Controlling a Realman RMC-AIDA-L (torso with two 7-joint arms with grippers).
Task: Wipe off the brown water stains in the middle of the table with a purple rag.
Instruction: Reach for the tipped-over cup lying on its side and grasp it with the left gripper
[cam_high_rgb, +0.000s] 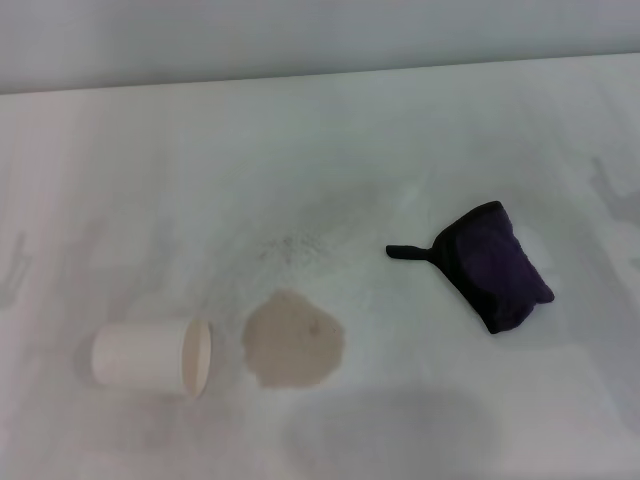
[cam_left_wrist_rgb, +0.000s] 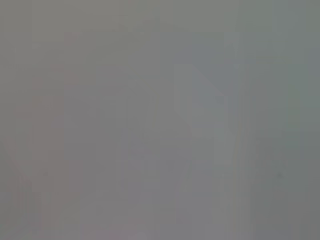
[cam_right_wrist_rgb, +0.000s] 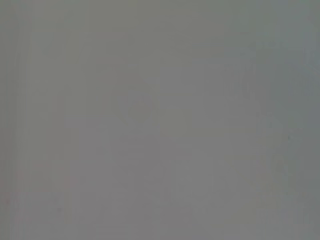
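White and scuffed, the table (cam_high_rgb: 400, 120) carries the brown water stains (cam_high_rgb: 294, 340) near its middle, with a paper cup (cam_high_rgb: 150, 357) tipped on its side just at their nine o'clock — mouth toward the puddle, apparently empty, likely the spill's source. The purple rag (cam_high_rgb: 497, 266) lies bunched at the puddle's two o'clock, untouched — neither gripper is in view, so I cannot tell their fingers' state.

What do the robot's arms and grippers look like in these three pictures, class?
They cannot be described: neither arm nor gripper appears in any view. The head view shows only the table, a purple rag, a brown stain and a tipped paper cup. Both wrist views show plain grey.
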